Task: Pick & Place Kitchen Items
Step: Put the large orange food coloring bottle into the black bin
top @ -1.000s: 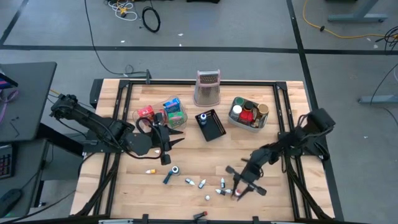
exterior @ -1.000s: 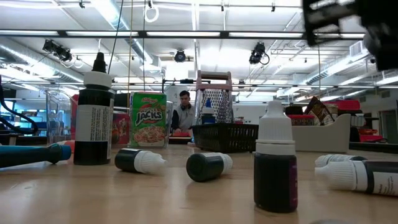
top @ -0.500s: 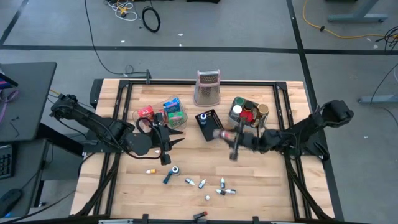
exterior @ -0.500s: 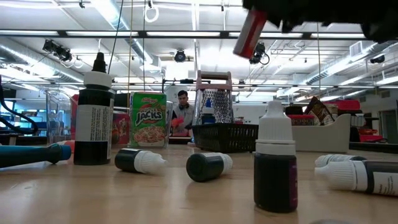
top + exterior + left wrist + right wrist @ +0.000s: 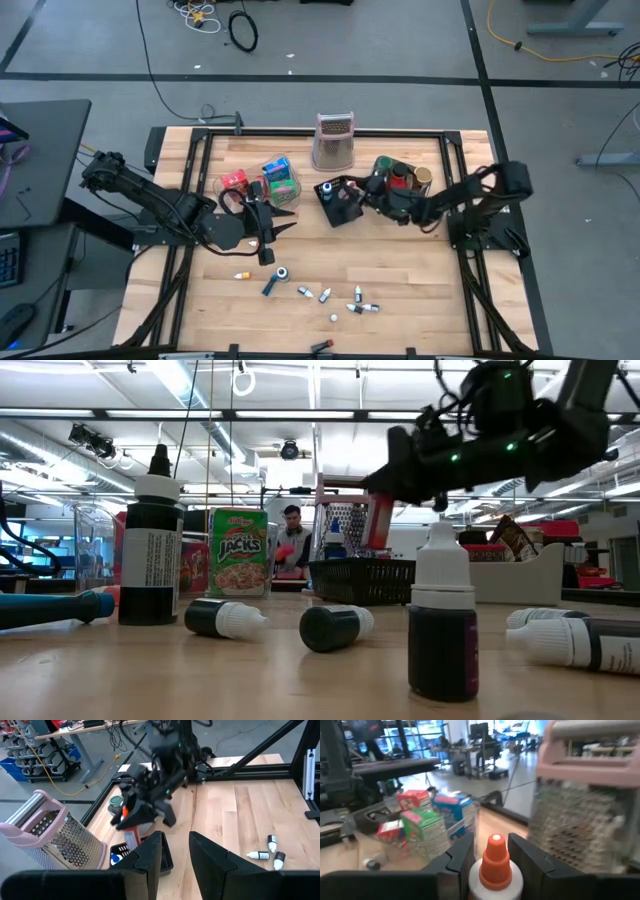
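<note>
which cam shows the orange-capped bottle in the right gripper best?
Right wrist view: the orange-capped bottle fills the frame between the right gripper fingers. Left wrist view shows it hanging above the black mesh basket; low view, side-on; high view, barely.

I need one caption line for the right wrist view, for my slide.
Right hand holds an orange-capped bottle before the pink grater and small boxes.

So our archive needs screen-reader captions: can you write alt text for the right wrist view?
The right gripper holds a small bottle with an orange cap between its two dark jaws. Beyond it, a clear tray holds red, green and blue cartons, and a pink-framed metal grater stands on the other side.
</note>
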